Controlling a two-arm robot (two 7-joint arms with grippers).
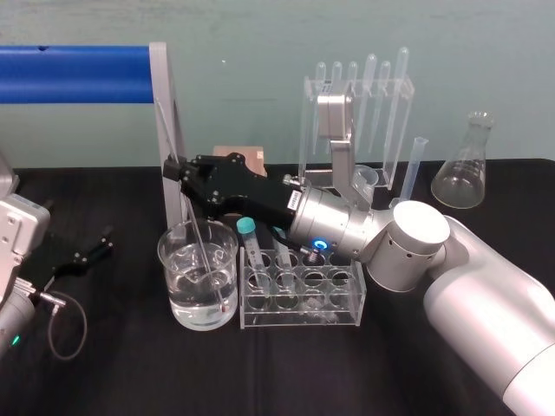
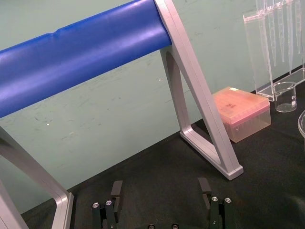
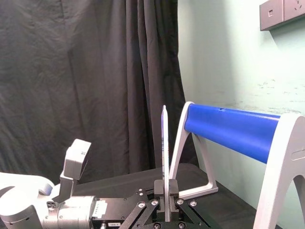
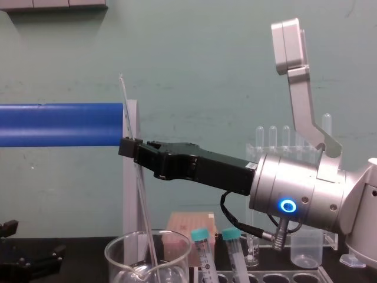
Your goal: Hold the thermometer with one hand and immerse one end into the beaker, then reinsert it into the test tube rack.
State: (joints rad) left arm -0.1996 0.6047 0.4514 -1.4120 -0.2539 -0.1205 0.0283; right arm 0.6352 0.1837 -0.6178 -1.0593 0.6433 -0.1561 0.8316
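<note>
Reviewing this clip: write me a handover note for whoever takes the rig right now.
Right black two-fingered hand: shut on the long thin glass thermometer, which slants down into the wide clear glass beaker, lower end in the water.
Left hand: open, parked low at the left.
The clear plastic test tube rack stands just right of the beaker.
Done: pick-up, immersion.
Left: lift out, reinsert into the rack.

A: Surface?
B: Black table [image 1: 130, 373].
A: On it?
B: Beaker [image 1: 169, 269], test tube rack [image 1: 299, 314] just beside it. Pipette stand [image 1: 306, 121], flask [image 1: 459, 178], pink box [image 2: 242, 113], blue-bar frame [image 1: 165, 104] behind.
</note>
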